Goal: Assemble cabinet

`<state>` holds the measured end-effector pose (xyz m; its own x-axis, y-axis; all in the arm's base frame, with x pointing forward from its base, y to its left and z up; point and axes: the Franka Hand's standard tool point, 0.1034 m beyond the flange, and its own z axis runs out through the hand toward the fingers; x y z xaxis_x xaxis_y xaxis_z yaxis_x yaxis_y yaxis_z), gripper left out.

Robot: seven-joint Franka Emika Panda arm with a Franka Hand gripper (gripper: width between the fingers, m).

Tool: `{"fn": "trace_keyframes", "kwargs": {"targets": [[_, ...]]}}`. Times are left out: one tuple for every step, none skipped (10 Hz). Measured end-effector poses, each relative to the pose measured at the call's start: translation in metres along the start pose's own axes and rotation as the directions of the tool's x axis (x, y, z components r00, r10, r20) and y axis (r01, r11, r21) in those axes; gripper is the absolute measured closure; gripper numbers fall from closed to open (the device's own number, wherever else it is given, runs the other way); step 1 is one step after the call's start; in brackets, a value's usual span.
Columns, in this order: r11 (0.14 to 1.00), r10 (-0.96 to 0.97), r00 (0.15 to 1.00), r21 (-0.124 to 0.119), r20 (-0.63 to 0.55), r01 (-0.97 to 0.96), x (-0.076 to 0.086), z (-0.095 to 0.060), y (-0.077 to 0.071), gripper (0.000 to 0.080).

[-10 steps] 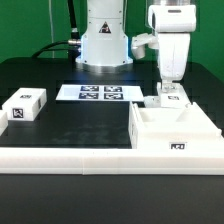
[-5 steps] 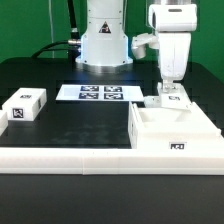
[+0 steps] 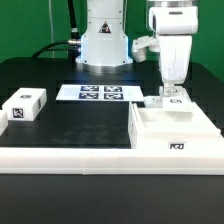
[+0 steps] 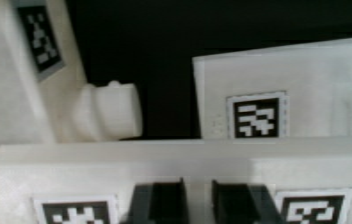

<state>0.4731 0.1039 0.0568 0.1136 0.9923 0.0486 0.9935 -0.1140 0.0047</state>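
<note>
- While the arm is working at the cabinet (image 3: 150, 138), that big white box is sitting on the table (image 3: 60, 130) at about 4 o'clock in the exterior view. Its front is looking to be touching the long white rail (image 3: 70, 158) running along 6 o'clock.
- Arm's end effector (image 3: 172, 91) is hanging over the box's far edge, roughly 3 o'clock, with its tips down on a small tagged drawer block (image 3: 173, 100) held there.
- Wrist view is showing the fingers (image 4: 159, 203) pressed almost together, only a sliver between them, and the small tagged block being pinched there.
- So I'm reading this as a carry, not just a push: closed tips holding that block and bringing it to the cabinet. Judgement only.
- Also lying around: a second drawer block (image 3: 25, 105) waiting at 9 o'clock, well apart, and the marker board (image 3: 100, 93) at 12 o'clock.
- Next move is calling for a slow, straight press, keeping the block square to its slot. If it's tilting, it's likely jamming on the wall. Can't tell from here whether it's seated.
</note>
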Motion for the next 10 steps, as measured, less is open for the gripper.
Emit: {"fn": "trace_keyframes", "kwargs": {"targets": [[1.000,-0.008,1.000,-0.006,-0.004,0.008,-0.001,0.000,0.008,0.0731],[1.000,-0.010,1.000,-0.008,-0.005,0.010,-0.001,0.000,0.010,0.0731],[1.000,-0.010,1.000,-0.009,-0.005,0.010,-0.001,0.000,0.010,0.0731],[1.000,-0.009,1.000,-0.009,-0.005,0.009,-0.001,-0.001,0.010,0.0731],[1.000,-0.009,1.000,-0.009,-0.005,0.009,-0.001,-0.001,0.010,0.0731],[1.000,-0.009,1.000,-0.009,-0.005,0.009,-0.001,-0.001,0.010,0.0731],[1.000,-0.009,1.000,-0.009,-0.005,0.009,-0.001,0.000,0.010,0.0731],[0.999,-0.044,0.999,-0.016,-0.008,0.044,-0.003,-0.001,0.016,0.0731],[0.999,-0.049,0.999,-0.020,-0.011,0.049,-0.004,-0.001,0.024,0.0731],[0.998,-0.052,0.999,-0.022,-0.012,0.051,-0.003,-0.001,0.031,0.0731]]}}
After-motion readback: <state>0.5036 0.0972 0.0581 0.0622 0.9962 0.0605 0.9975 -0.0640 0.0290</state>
